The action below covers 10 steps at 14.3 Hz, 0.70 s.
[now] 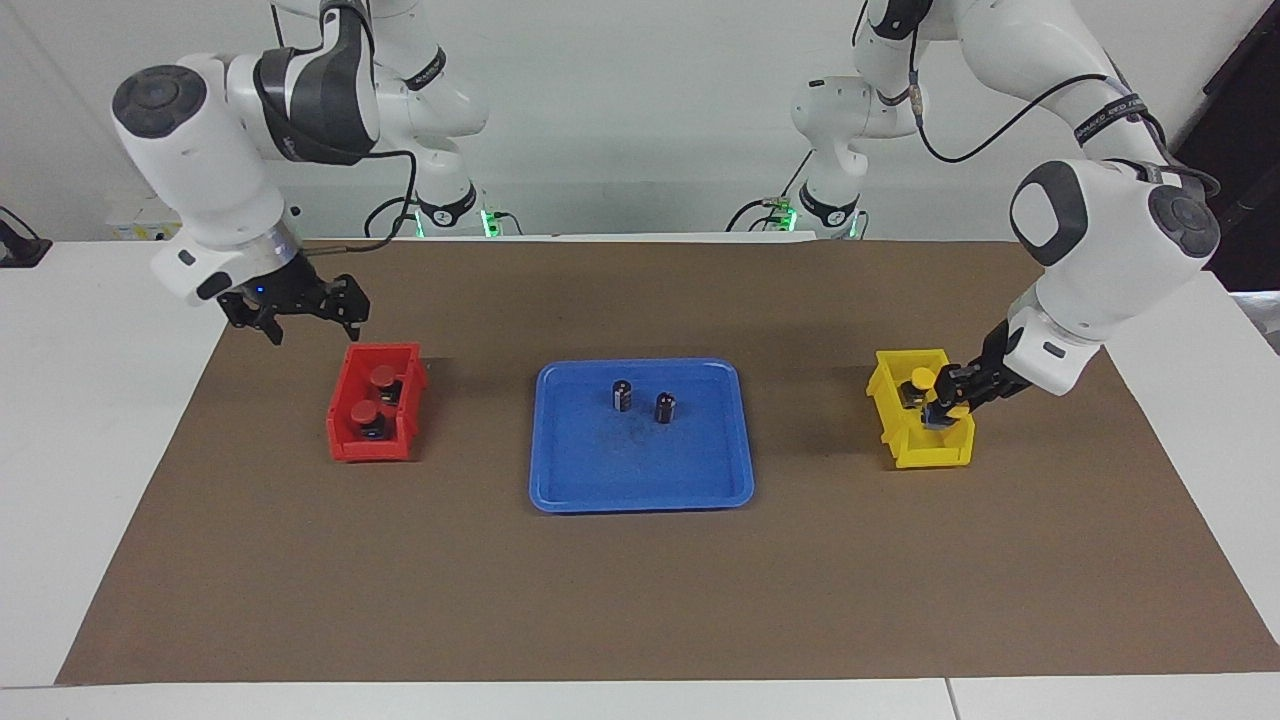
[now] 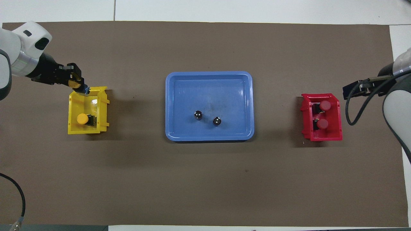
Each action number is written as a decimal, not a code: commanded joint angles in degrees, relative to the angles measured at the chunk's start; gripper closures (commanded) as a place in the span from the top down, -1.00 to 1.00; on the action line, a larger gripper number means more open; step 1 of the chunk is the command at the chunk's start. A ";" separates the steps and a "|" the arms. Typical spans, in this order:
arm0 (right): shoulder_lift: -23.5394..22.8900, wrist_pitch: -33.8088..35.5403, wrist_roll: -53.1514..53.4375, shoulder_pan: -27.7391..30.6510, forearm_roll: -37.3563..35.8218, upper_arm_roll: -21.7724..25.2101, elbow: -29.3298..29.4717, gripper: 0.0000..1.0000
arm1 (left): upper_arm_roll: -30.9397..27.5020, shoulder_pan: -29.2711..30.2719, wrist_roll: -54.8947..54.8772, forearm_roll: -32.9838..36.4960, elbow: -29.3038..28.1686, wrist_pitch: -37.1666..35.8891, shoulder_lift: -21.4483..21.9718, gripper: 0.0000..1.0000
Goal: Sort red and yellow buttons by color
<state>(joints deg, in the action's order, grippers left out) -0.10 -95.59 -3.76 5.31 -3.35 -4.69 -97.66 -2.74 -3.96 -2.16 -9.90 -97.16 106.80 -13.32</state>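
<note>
Buttons sorted by colour; we read no legible labels.
Two red buttons (image 1: 371, 393) sit in red bin (image 1: 345, 447); one yellow button (image 1: 921, 379) in yellow bin (image 1: 925, 457). Left gripper (image 1: 943, 407) pinches second yellow button (image 2: 74, 84) over it; right gripper (image 1: 296, 318) spread.

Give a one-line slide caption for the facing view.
Left gripper lowers the last yellow button into the yellow bin.
</note>
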 commanded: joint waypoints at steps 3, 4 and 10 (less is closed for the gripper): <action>2.56 5.66 -0.90 0.40 2.37 0.03 1.51 1.00 | 0.72 0.44 -3.29 -0.91 -13.91 10.76 6.81 -0.97; 2.56 6.37 -0.99 0.84 2.47 0.29 1.51 1.00 | 0.72 0.44 -3.37 -0.91 -16.54 14.19 7.78 -0.97; -2.52 8.65 -0.90 1.20 1.50 1.96 8.87 1.00 | 0.81 0.53 -3.46 -0.91 -20.08 19.83 7.08 -0.97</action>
<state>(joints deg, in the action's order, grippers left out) 1.23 -89.78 -3.76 6.51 -2.11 -3.54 -94.36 -2.11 -3.67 -4.47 -9.96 -114.05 123.29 -7.61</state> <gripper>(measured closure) 0.000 0.586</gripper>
